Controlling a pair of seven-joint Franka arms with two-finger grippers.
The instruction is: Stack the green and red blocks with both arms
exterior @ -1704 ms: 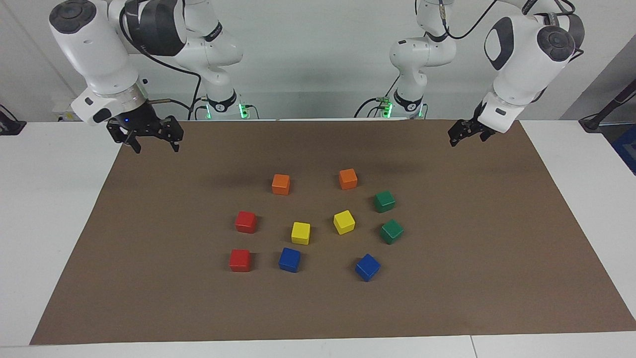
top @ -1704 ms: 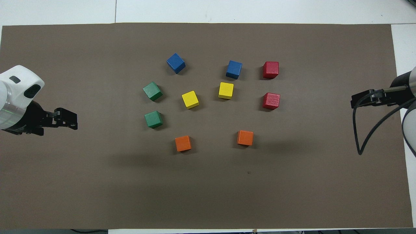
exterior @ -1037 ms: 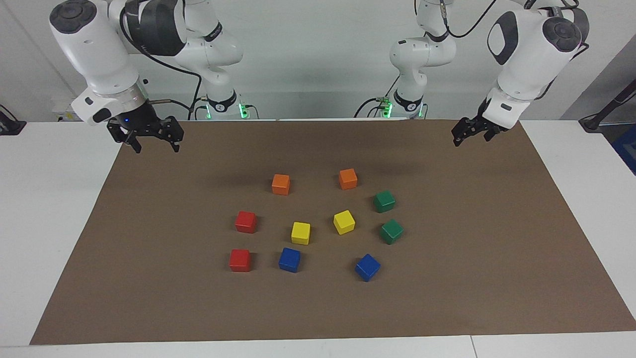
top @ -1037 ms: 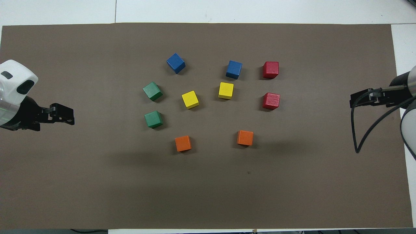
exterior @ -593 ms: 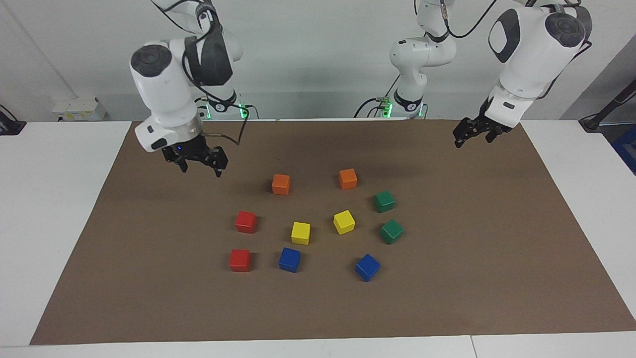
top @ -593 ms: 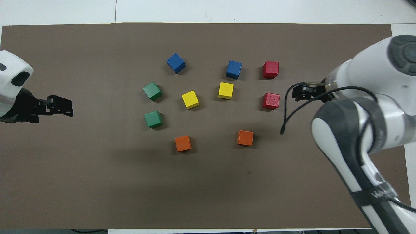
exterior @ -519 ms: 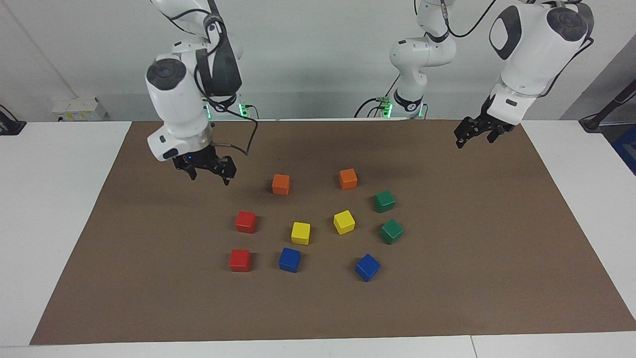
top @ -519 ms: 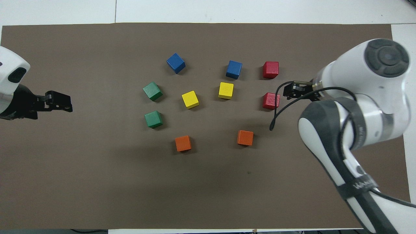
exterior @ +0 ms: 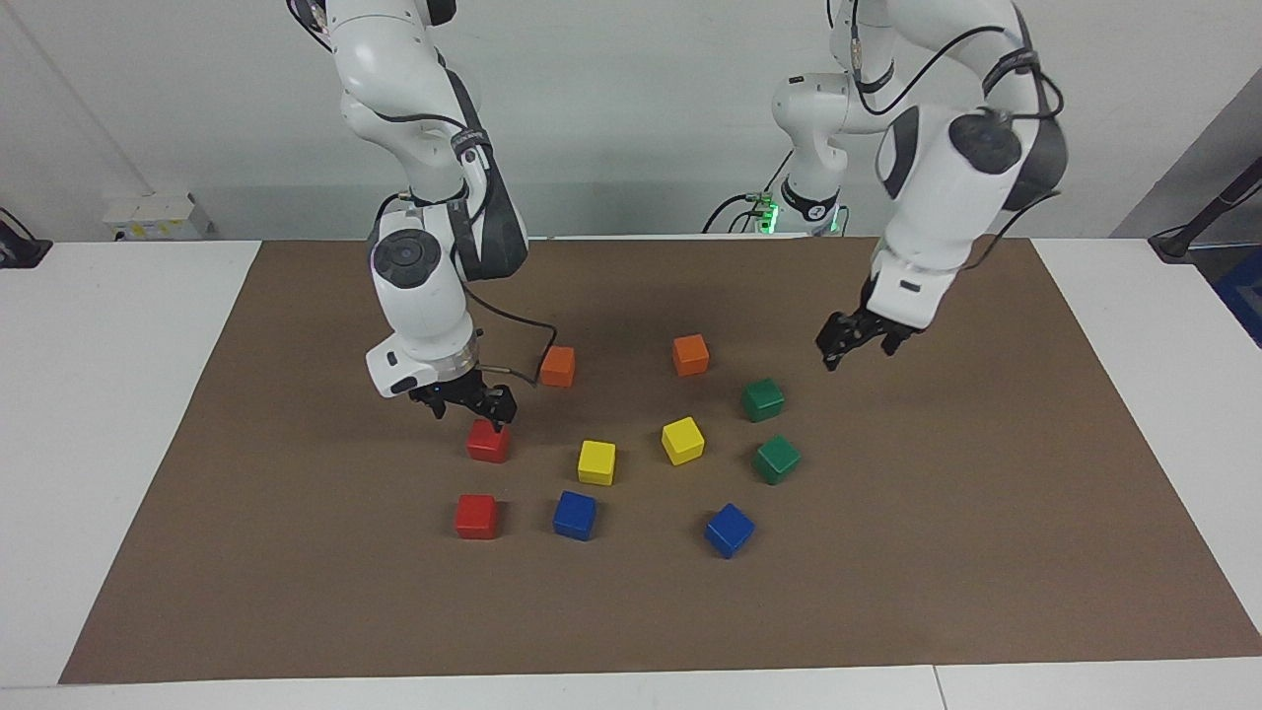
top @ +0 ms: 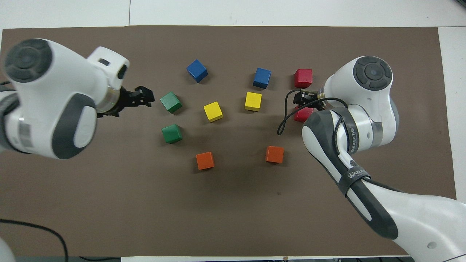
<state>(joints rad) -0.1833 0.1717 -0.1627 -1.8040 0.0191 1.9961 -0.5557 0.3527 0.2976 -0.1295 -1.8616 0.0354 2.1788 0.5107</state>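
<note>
**Facing view: both my grippers are open and hold nothing**

My right gripper (exterior: 474,413) is low, right over the red block (exterior: 488,443) that sits nearer to me. Its two fingers are spread apart, wider than the block. I cannot tell how high the tips are over the block's top, or if they touch it yet. From overhead, my right gripper (top: 304,98) and its arm hide part of that block (top: 300,115).

The other red block (exterior: 476,517) sits a bit farther from me, on the brown mat (exterior: 986,552). Nothing touches it.

My left gripper (exterior: 854,347) is up in the air with its fingers apart. It is over bare mat, beside the two green blocks, toward my left arm's end of the table. It touches nothing. One green block (exterior: 763,399) sits nearer to me and the other green block (exterior: 777,459) is just past it. From overhead, my left gripper (top: 144,97) points at the farther green one (top: 171,102).

All four blocks lie flat on the mat, each one alone. The reds are toward my right arm's end and the greens toward my left arm's end. None is stacked yet.
</note>
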